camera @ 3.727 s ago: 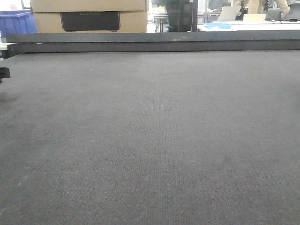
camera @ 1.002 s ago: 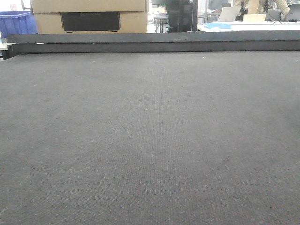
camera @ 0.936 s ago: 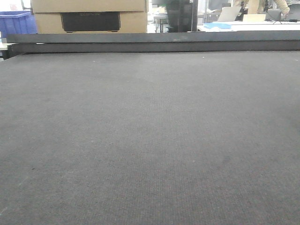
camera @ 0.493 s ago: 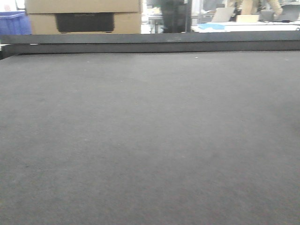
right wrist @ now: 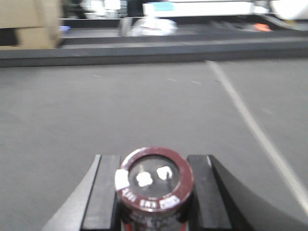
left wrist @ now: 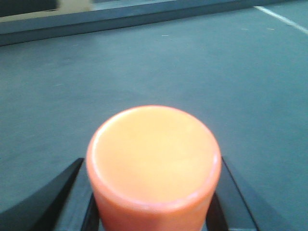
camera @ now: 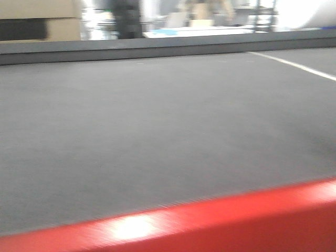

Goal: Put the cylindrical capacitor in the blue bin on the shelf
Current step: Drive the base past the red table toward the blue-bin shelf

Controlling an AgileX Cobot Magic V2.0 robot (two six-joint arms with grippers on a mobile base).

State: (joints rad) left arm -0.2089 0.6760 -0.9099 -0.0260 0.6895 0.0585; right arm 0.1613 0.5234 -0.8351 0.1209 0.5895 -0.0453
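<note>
Right end effector (right wrist: 154,192) clamps cylindrical capacitor (right wrist: 155,179) between its fingers, axis roughly upright, terminals up. Left end effector (left wrist: 154,197) grips orange cylinder (left wrist: 154,156). Shelf and blue bin unseen; grey worktop (right wrist: 144,110) and cardboard boxes ahead.

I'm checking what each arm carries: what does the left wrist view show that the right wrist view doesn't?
Left wrist only: an orange cylinder between the black fingers of the left gripper. Right wrist only: the cylindrical capacitor, maroon-rimmed with white terminals, in the right gripper. Both: grey mat, a white line, and a raised dark edge behind.
</note>
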